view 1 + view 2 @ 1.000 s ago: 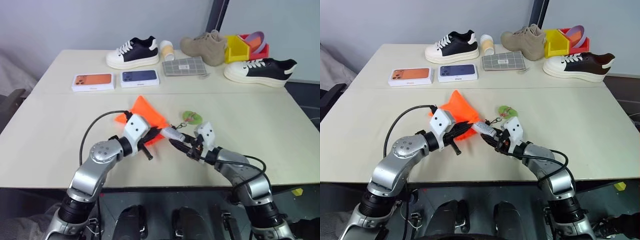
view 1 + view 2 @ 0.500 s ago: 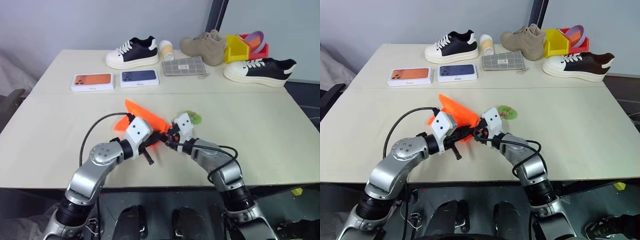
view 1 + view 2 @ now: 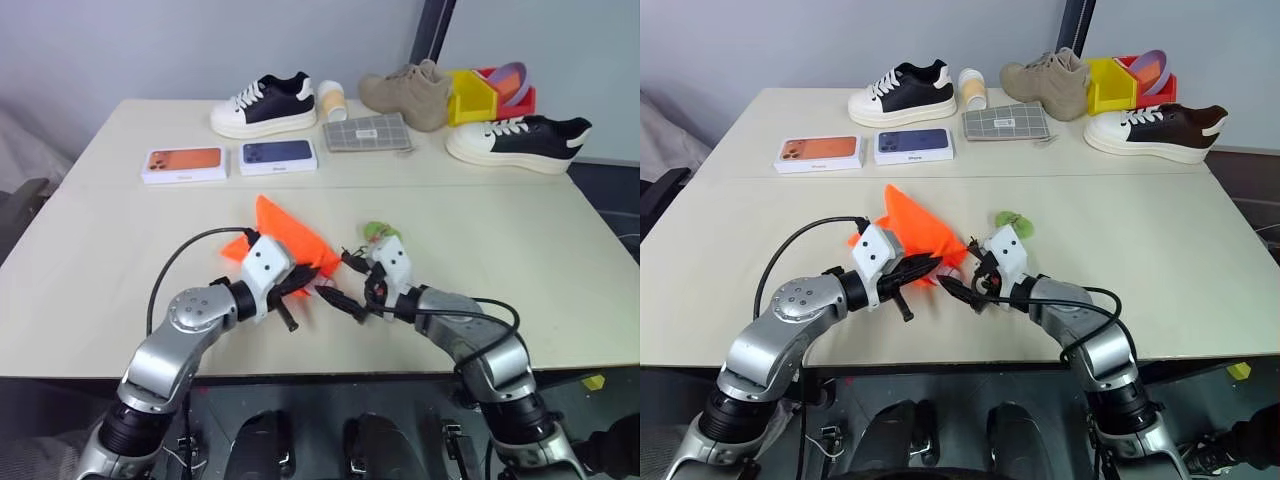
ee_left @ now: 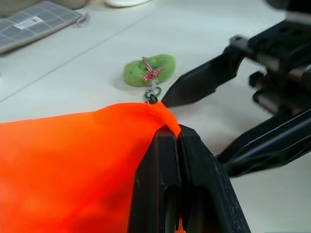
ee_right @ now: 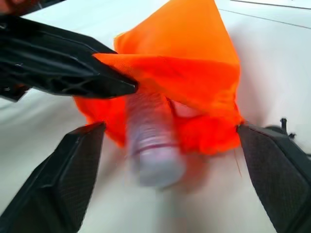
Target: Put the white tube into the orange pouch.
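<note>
The orange pouch (image 3: 288, 238) lies at the table's middle, its near rim lifted. My left gripper (image 3: 303, 281) is shut on that rim (image 4: 165, 121), holding the mouth up. The white tube (image 5: 153, 145) lies in the pouch's mouth, its far end inside the fabric and its near end sticking out toward my right gripper. That right gripper (image 3: 345, 281) stands just right of the mouth, open, fingers (image 5: 68, 184) spread wide on either side of the tube without touching it. The green tag (image 4: 148, 70) rests on the table behind the right gripper.
Along the far edge stand two black-and-white sneakers (image 3: 265, 103) (image 3: 518, 140), a tan shoe (image 3: 410, 93), a cream cup (image 3: 333, 99), a grey checked case (image 3: 368, 132), yellow and red bins (image 3: 490, 92), and two phone boxes (image 3: 185, 163) (image 3: 278, 156).
The right gripper pushed the tube into the pouch's mouth, then opened, leaving the tube there. The left gripper kept its hold on the rim.
</note>
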